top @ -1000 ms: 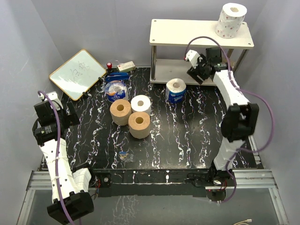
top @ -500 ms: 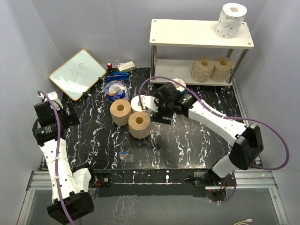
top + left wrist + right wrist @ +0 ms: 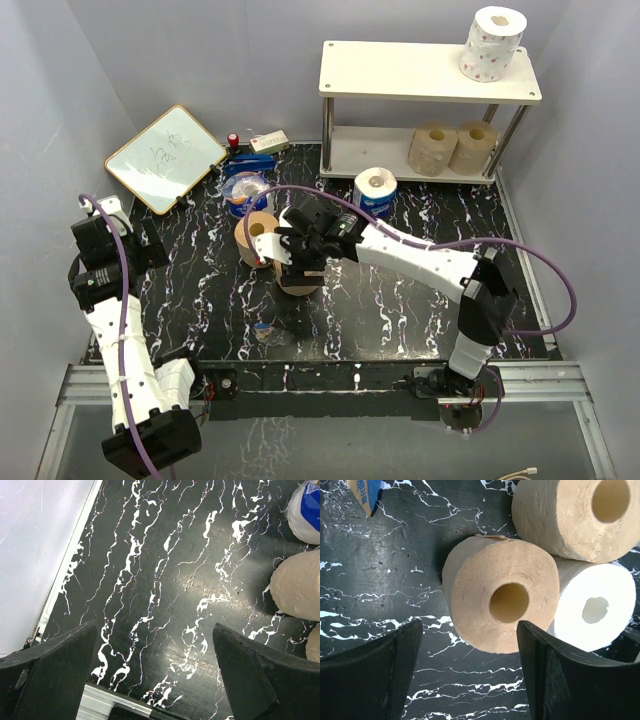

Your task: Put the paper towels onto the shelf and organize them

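We see a black marbled table (image 3: pixel 390 310) carrying everything. At its far right stands the shelf (image 3: pixel 400 72), two cream boards on thin metal legs. A dotted white roll (image 3: pixel 492 42) stands upright on the right end of the top board. On the right part of the lower board, a tan roll (image 3: pixel 433 147) and its tan neighbour (image 3: pixel 474 145) sit side by side.

A framed whiteboard (image 3: pixel 165 157) lies at the far left corner. The right arm reaches across to the table's middle. There the right gripper (image 3: pixel 468 630) hangs spread wide above the front tan roll (image 3: pixel 500 600), one finger on each side, grasping nothing. That roll stands on end, core up, just beside a plain white roll (image 3: pixel 595 610) and a rear tan roll (image 3: pixel 572 517).

A blue-wrapped roll (image 3: pixel 375 191) stands on the table just in front of the shelf. The left gripper (image 3: pixel 154 630) is likewise released, holding nothing, over bare table near the left edge. A small packet (image 3: pixel 266 331) lies toward the front.
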Controlling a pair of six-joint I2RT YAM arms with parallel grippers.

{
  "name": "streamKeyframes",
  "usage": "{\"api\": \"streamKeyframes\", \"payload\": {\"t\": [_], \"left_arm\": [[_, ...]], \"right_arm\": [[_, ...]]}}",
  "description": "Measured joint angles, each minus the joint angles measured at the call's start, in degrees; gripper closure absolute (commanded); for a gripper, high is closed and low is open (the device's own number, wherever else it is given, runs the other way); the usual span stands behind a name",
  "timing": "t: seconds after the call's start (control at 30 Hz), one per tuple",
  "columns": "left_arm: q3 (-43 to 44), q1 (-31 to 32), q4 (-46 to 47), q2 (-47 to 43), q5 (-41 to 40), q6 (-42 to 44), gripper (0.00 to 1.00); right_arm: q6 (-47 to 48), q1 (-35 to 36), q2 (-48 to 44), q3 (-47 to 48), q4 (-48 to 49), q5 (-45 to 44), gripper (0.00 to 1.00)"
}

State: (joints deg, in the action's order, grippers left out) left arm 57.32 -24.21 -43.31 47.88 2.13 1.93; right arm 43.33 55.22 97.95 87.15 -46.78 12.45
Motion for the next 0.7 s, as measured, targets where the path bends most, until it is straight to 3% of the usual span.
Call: {"api": "streamKeyframes", "payload": {"t": [0.7], "left_arm": [[0.0,-0.07,0.02,-0.37,0.07,0.0,0.02]], "right_arm": [[0.02,-0.24,8.26,2.43,0.46,1.6,0.29]]}}
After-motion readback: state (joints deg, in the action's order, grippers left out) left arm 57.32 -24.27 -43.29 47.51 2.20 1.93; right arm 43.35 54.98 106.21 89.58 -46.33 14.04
